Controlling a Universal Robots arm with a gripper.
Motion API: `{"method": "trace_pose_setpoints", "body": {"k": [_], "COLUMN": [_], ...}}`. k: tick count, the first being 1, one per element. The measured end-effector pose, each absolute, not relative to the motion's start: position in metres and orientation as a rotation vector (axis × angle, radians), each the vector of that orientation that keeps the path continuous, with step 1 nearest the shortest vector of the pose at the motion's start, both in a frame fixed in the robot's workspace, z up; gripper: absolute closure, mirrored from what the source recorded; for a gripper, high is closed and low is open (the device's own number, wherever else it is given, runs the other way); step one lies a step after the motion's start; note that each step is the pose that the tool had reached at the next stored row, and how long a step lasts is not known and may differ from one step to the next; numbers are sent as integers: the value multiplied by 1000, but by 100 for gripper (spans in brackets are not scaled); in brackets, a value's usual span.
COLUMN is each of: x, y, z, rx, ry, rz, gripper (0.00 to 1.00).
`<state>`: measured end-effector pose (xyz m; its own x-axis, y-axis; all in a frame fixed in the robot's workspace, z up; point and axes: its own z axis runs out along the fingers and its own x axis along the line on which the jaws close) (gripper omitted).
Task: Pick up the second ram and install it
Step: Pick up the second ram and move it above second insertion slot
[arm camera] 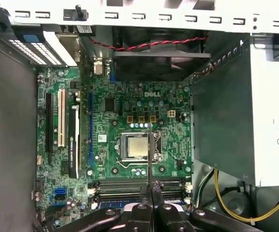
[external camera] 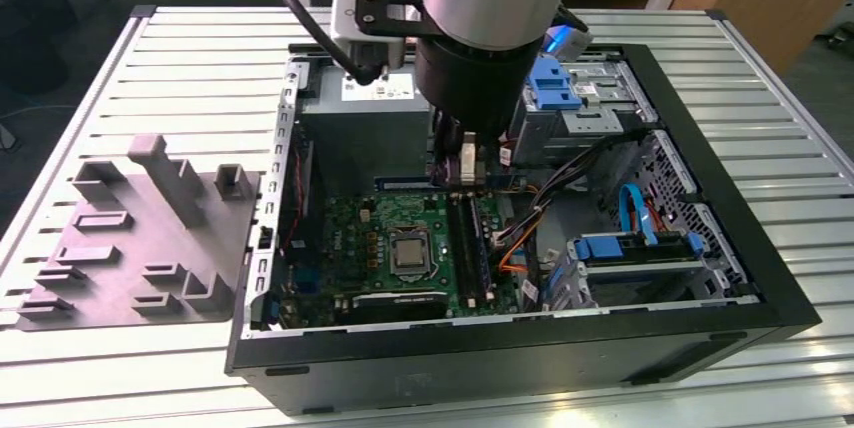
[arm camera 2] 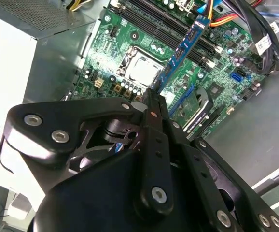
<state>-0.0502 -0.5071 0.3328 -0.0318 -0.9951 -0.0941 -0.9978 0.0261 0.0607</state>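
My gripper (arm camera 2: 154,94) is shut on the second ram (arm camera 2: 185,46), a long thin dark strip with blue edges that sticks out from the fingertips toward the green board (external camera: 387,238). In the first wrist view the second ram (arm camera: 149,154) shows edge-on as a thin line running from the gripper (arm camera: 149,191) out over the processor. It hangs above the board, just over the long black memory slots (arm camera: 139,186). In the exterior view the gripper (external camera: 467,183) reaches down into the open computer case, above the slots (external camera: 467,238).
The case's black walls (external camera: 534,333) ring the board. A grey power supply (external camera: 367,98) stands at the back and a blue drive cage (external camera: 641,248) with loose cables at the exterior view's right. A fan (arm camera: 154,63) sits beyond the processor (arm camera: 135,146). A grey fixture plate (external camera: 134,248) lies outside the case.
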Motion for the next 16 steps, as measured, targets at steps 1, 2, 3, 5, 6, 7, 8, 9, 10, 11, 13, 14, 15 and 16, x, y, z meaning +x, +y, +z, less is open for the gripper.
{"method": "trace_pose_setpoints", "body": {"k": [1,2,3,5,6,7,8,9,10,11,13,14,15,16], "x": [-50,-50,-50,-50,-50,-50,-50,-50,-50,-50,-50,-50,-50,-50], "y": [-507,-507,-507,-507,-507,-507,-507,-507,-507,-507,-507,-507,-507,-507], "z": [332,332,331,329,328,328,327,326,325,324,322,321,321,321], "rx": [-2168,-2168,-2168,-2168,-2168,-2168,-2168,-2168,-2168,-2168,-2168,-2168,-2168,-2168], "ry": [2232,2232,2232,2232,2232,2232,2232,2232,2232,2232,2232,2232,2232,2232], "rz": [170,170,171,170,171,171,170,170,170,171,170,171,170,170], "gripper": [89,89,89,89,89,89,89,89,89,89,89,89,89,89]}}
